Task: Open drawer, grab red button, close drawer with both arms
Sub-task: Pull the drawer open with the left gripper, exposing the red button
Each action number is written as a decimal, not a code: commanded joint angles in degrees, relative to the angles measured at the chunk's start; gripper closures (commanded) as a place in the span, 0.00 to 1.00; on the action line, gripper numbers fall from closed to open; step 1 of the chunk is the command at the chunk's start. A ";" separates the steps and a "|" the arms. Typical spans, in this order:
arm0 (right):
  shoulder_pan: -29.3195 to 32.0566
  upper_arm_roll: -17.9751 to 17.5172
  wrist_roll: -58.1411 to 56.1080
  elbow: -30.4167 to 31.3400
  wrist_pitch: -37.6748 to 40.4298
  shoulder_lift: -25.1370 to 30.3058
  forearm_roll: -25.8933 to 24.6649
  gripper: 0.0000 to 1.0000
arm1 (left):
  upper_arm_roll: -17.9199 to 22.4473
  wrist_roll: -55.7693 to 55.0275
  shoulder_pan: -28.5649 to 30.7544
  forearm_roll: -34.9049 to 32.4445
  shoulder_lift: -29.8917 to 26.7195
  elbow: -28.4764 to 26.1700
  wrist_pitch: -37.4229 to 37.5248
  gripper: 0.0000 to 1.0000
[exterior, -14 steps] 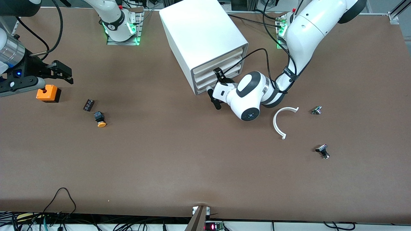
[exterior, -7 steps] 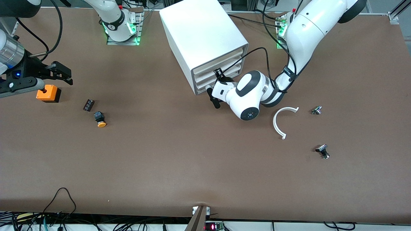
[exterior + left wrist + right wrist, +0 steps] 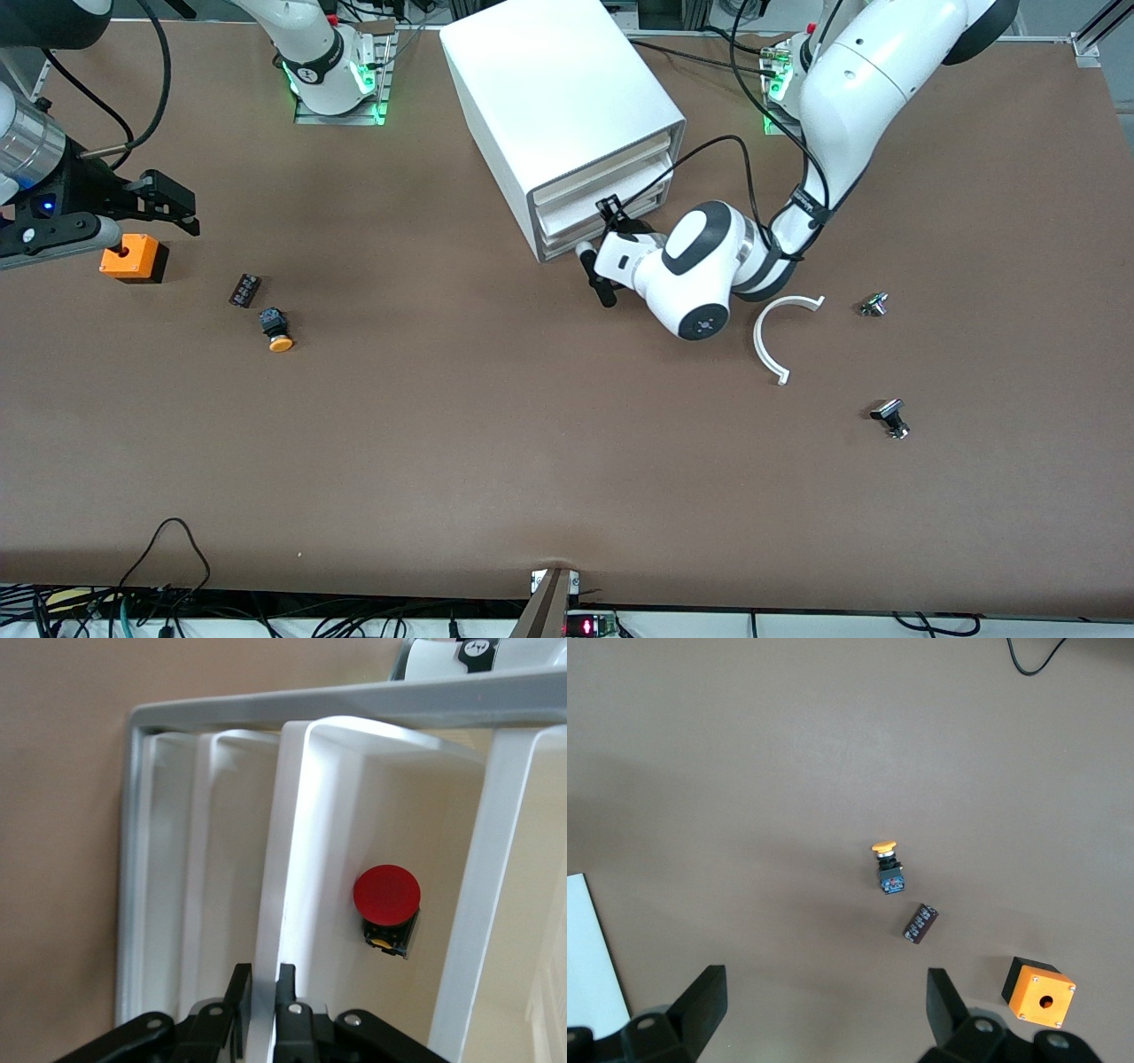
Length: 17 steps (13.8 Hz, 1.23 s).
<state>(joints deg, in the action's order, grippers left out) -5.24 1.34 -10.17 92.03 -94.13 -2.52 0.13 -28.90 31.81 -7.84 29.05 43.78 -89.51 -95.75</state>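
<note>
Fingers of the left hand (image 3: 262, 1005) are now pressed together on the front lip of the drawer (image 3: 292, 868); a second ago they stood spread on either side of that lip, so the pinch has only just been made. In the front view the left hand (image 3: 601, 248) has also drawn slightly away from the cabinet (image 3: 558, 115), and the pinched drawer (image 3: 592, 206) shows a little more of its tray than it did. My reading is that the opening pull has begun and the drawer is only partly out.

Inside that same drawer the wrist view shows the button (image 3: 386, 908), red cap up, sitting apart from the pinched lip. It looks reachable only once the tray slides further clear of the cabinet frame.

Over the right arm's end of the tabletop (image 3: 496, 425), the right hand (image 3: 168, 204) waits with its fingers spread wide, holding nothing, high above the orange box (image 3: 133, 257). Near it lie the orange-capped button (image 3: 277, 330) and a small dark block (image 3: 244, 290), neither wanted here. Toward the left arm's end lies a white curved piece (image 3: 809, 303).
</note>
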 commanded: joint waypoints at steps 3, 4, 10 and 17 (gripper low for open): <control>0.40 -0.11 -0.91 -1.68 0.35 -0.82 0.13 0.00 | 2.79 0.36 0.81 -2.06 -0.18 2.05 -0.75 0.89; 0.40 -0.02 -0.91 -1.68 0.35 -0.82 0.13 0.00 | 3.32 0.27 0.81 -2.07 -0.10 3.28 -0.75 0.89; 0.41 -0.11 -0.82 -1.60 -2.89 -1.26 1.28 0.00 | 4.73 0.10 1.16 -2.33 -0.10 5.13 -0.84 0.89; -0.30 -0.55 -1.61 -1.59 -3.16 -3.90 1.28 0.00 | 5.87 -0.17 0.99 -2.33 2.45 8.38 -1.54 0.90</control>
<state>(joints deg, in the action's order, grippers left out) -5.39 1.02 -10.29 92.02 -97.91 -5.81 0.50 -23.71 32.87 -6.30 28.22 44.16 -83.88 -95.74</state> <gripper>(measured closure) 0.000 0.859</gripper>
